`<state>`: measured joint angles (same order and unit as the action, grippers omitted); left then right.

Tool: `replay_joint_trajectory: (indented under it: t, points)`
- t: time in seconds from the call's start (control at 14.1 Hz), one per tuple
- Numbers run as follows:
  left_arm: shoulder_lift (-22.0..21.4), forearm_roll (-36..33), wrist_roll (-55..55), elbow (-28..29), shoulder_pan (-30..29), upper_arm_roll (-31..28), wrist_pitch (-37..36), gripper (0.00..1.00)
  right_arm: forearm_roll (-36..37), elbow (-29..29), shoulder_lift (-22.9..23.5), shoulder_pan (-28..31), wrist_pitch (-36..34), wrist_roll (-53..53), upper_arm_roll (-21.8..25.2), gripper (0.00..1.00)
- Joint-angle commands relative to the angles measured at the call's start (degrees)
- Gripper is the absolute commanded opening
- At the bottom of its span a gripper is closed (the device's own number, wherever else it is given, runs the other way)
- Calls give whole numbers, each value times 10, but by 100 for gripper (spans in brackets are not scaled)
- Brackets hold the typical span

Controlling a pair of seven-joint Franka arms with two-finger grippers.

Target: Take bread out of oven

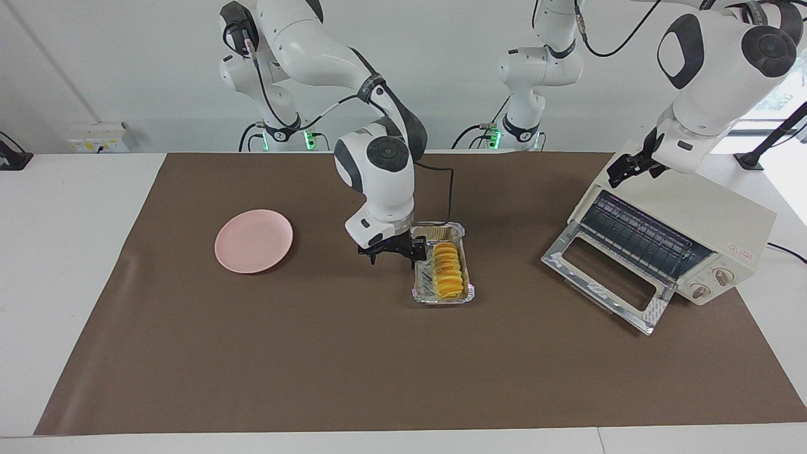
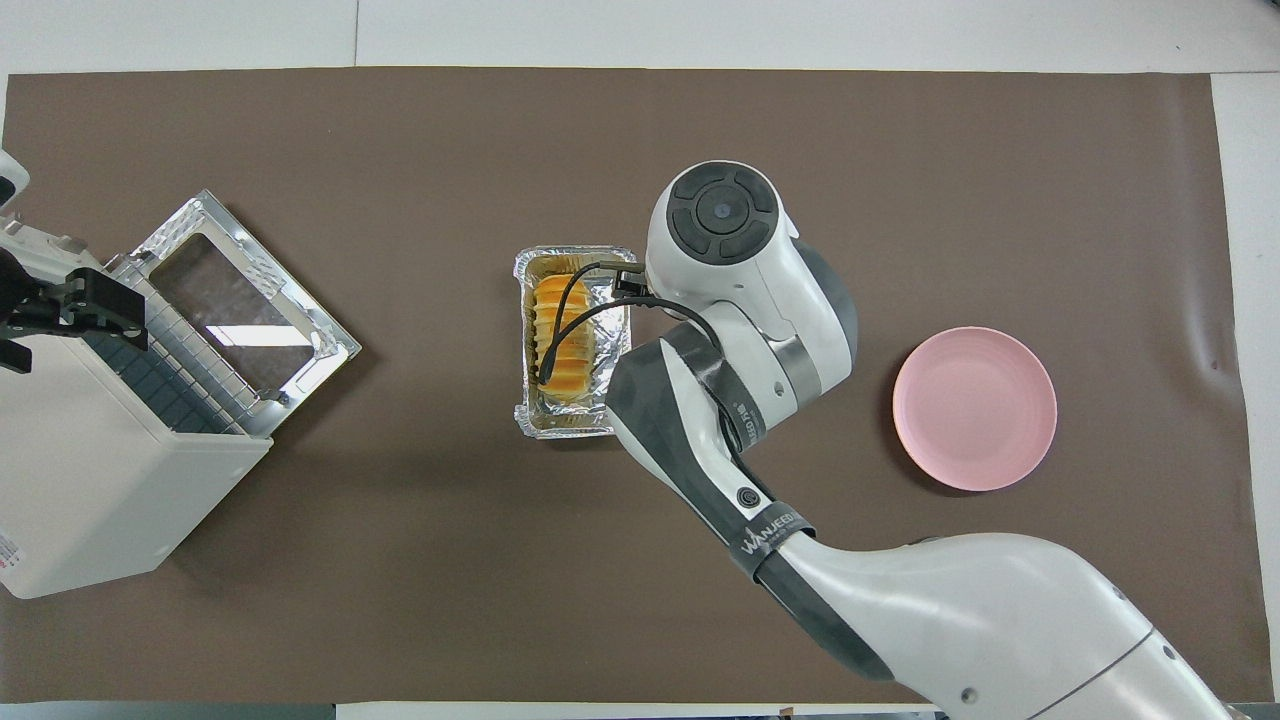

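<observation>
Already, in the facing view, we see the bread [image 1: 447, 271] out of the oven [image 1: 687, 214], lying in the foil tray [image 1: 423, 277] on the brown mat [image 1: 315, 353], well apart from the oven, whose door hangs down. Our right gripper [image 1: 396, 251] hangs low at the tray's edge toward the plate [image 1: 253, 241], fingers spread and holding nothing; whether a fingertip touches the foil we cannot quite tell. The risk we judge from here: one finger coming down on the rim instead of astride the loaf would crumple or drag the light tray, and a hard pinch could dent the soft bread. Our left gripper [image 1: 633, 165] waits over the oven's top, spread and empty.

From overhead, the right arm covers its own gripper, and its cable [image 2: 560, 330] crosses above the bread [image 2: 565, 345]; a snag there could nudge the tray [image 2: 610, 300]. The left gripper [image 2: 70, 305] sits over the oven [image 2: 100, 480] at its open mouth, touching nothing we can see.
</observation>
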<state>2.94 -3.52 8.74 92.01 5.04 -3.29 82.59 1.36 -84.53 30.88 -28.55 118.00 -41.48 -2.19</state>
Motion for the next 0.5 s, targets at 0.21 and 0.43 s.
replay_joint_trajectory:
  t: [0.21,0.43]
  points:
    - [-42,4,-10,27,2,2,-30,100,2,18,35,-23,31,-3,3,100]
    - [-45,4,-21,29,-27,34,-28,100,3,4,35,-28,33,39,3,100]
